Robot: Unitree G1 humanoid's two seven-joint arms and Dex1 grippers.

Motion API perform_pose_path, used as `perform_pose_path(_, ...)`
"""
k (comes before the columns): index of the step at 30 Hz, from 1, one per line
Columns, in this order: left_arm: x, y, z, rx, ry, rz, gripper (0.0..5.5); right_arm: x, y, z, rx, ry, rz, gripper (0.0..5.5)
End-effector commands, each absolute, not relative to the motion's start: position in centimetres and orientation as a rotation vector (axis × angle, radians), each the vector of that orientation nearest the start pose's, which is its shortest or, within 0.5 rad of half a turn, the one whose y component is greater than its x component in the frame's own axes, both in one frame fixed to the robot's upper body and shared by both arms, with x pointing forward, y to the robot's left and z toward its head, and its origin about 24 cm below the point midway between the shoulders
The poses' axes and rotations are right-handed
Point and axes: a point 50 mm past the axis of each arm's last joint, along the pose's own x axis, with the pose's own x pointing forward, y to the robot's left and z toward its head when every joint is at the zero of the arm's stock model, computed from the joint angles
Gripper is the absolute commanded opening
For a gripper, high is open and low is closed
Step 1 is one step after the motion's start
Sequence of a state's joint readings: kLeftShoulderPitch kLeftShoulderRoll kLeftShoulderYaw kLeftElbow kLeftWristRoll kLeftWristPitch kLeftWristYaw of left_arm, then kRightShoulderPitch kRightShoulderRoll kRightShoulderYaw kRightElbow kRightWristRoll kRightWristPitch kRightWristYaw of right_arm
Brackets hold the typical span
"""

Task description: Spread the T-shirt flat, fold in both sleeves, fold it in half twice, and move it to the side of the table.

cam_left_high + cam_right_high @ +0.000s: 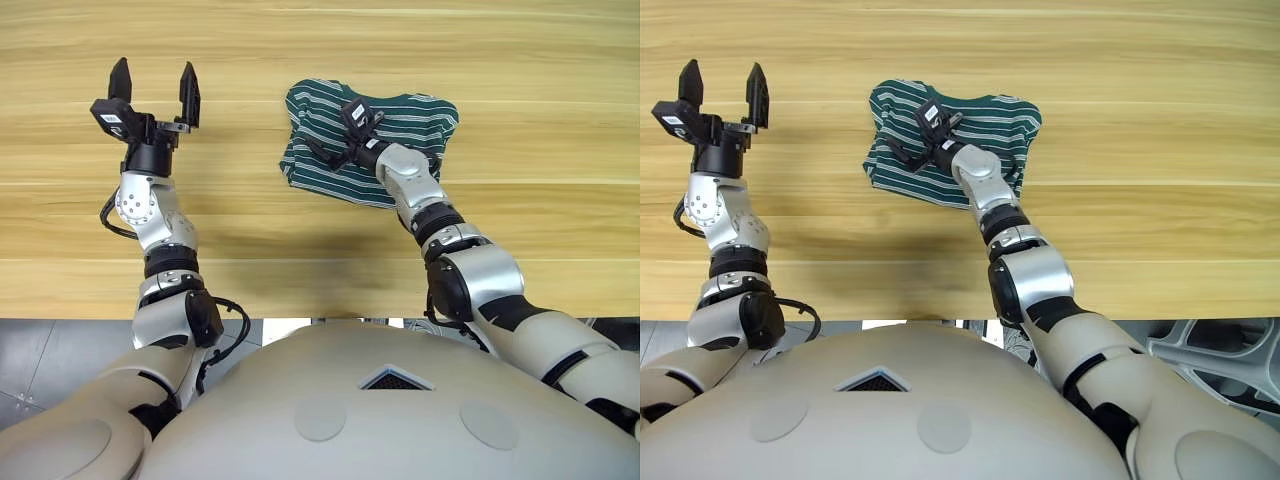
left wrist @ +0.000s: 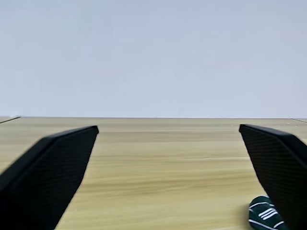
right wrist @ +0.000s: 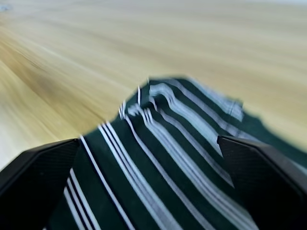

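green t-shirt [image 1: 415,115] with white stripes lying on the wooden desk [image 1: 540,230] as a compact, roughly squared bundle, slightly rumpled along its left edge. judged from the full-width neckline still showing: folds not finished, shift to the desk's side not yet made. right pincer [image 1: 325,152] low over the bundle's left half, spread wide, one finger either side of a raised ridge of cloth, gripping nothing; impossible to tell whether the tips touch the fabric. left pincer [image 1: 154,80] held above bare wood well to the left of the t-shirt, also spread wide and empty, with just a corner of the shirt peeking past one finger in its wrist view.

for a clean move once the folds are done: lower the right pincer until both fingers bracket several layers, not merely the top ply, then close firmly on the thick folded edge. better to drag flat across the wood than to lift high, since a lifted bundle would likely open and spill its folds. keep the pull slow and straight, in line with the fold, so the layers trail together. if the stack starts fanning out, bring the left pincer in to pinch the opposite edge and carry both sides level. release only once the bundle sits flat near the desk's side, then back straight up to avoid snagging the cloth.
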State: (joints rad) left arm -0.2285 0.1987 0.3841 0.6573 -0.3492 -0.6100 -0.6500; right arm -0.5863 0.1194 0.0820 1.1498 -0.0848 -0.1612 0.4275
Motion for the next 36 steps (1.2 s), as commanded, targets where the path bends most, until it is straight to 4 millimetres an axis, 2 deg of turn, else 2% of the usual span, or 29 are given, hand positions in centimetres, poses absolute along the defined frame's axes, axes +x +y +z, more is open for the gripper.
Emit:
perform_pose_path(1, 26.4, 24.9, 3.4, -0.063, -0.302, -0.156, 5.38, 28.7, -2.3, -4.6, -0.004, 0.594, 0.731, 5.40)
perform_pose_path(5, 26.4, 24.9, 3.4, -0.064, -0.296, -0.151, 5.38, 27.6, -0.5, -4.8, 0.000, 0.638, 0.859, 5.40)
perform_pose_path(8, 26.5, 24.7, 3.4, -0.061, -0.294, -0.159, 5.38, 26.3, 0.7, -4.9, 0.027, 0.640, 1.015, 5.40)
perform_pose_path(11, 26.6, 24.5, 3.5, -0.060, -0.298, -0.166, 5.38, 24.7, 0.9, -5.1, 0.034, 0.601, 1.219, 5.40)
perform_pose_path(13, 26.8, 24.3, 3.7, -0.059, -0.302, -0.173, 5.38, 23.7, 0.0, -5.4, -0.009, 0.566, 1.369, 5.40)
perform_pose_path(15, 26.9, 24.1, 3.8, -0.059, -0.305, -0.183, 5.38, 22.5, -1.9, -5.9, -0.097, 0.535, 1.517, 5.40)
perform_pose_path(17, 27.1, 23.8, 3.9, -0.061, -0.308, -0.193, 5.38, 22.0, -4.8, -6.2, -0.190, 0.523, 1.627, 5.40)
perform_pose_path(19, 27.1, 23.6, 3.9, -0.068, -0.309, -0.201, 5.38, 22.3, -8.7, -5.9, -0.321, 0.499, 1.699, 5.40)
perform_pose_path(21, 27.1, 23.3, 3.8, -0.072, -0.309, -0.211, 5.38, 23.3, -11.7, -4.7, -0.407, 0.447, 1.697, 5.40)
perform_pose_path(24, 27.2, 22.9, 3.8, -0.071, -0.310, -0.230, 5.38, 25.6, -13.4, -2.0, -0.413, 0.277, 1.601, 5.40)
perform_pose_path(26, 27.2, 22.6, 3.9, -0.065, -0.315, -0.243, 5.38, 26.5, -14.7, 0.3, -0.342, 0.143, 1.563, 5.40)
perform_pose_path(29, 27.0, 22.3, 4.1, -0.062, -0.324, -0.253, 5.38, 26.0, -16.4, 2.2, -0.204, 0.017, 1.541, 5.40)
perform_pose_path(32, 26.8, 22.0, 4.0, -0.059, -0.326, -0.259, 5.38, 25.6, -17.4, 1.4, -0.162, 0.062, 1.383, 5.40)
perform_pose_path(34, 26.7, 21.9, 4.1, -0.056, -0.328, -0.264, 5.38, 26.2, -17.2, -0.2, -0.160, 0.185, 1.167, 5.40)
perform_pose_path(36, 26.6, 21.9, 4.1, -0.047, -0.331, -0.268, 5.38, 25.6, -16.9, -1.1, -0.191, 0.253, 1.065, 5.40)
